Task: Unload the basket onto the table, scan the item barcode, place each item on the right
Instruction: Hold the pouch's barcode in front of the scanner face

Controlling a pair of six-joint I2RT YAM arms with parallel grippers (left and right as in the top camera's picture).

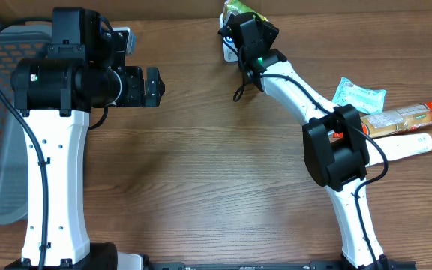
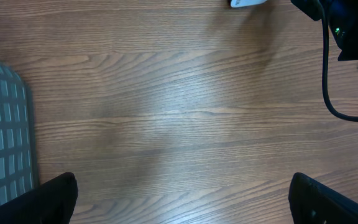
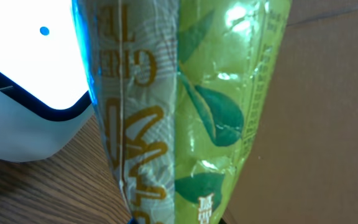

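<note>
Tea packet (image 3: 222, 106) green, leaf-patterned; scanner (image 3: 23, 81) white.

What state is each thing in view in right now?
right gripper, jaws shut on the green tea packet
green tea packet, held next to the scanner
scanner, switched on, face glowing white
left gripper, jaws wide open, empty, over the table
teal packet, lying loose on the table
red-capped tube, lying on its side
cream tube, lying on its side

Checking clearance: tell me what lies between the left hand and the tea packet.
Bare tabletop only, seen overhead, between the left hand and the tea packet.
</note>
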